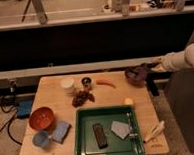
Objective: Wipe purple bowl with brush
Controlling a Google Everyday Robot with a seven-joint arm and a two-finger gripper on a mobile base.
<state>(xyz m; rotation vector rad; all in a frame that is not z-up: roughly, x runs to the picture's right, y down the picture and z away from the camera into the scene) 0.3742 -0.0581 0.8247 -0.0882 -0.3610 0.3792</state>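
Note:
The purple bowl (135, 76) sits at the table's far right corner. My gripper (146, 67) reaches in from the right on a white arm and is over the bowl, with its fingers well above it. The brush (121, 129), with a grey head and a thin handle, lies in the right part of the green tray (104, 111), well away from the gripper.
A dark brown block (99, 135) lies in the tray. An orange bowl (41, 118), a light-blue cup (40, 139) and a blue sponge (61, 131) are at front left. A white cup (67, 84), a small can (86, 82), an orange item (107, 83), a brown cluster (82, 98) and a cream object (153, 132) are also on the table.

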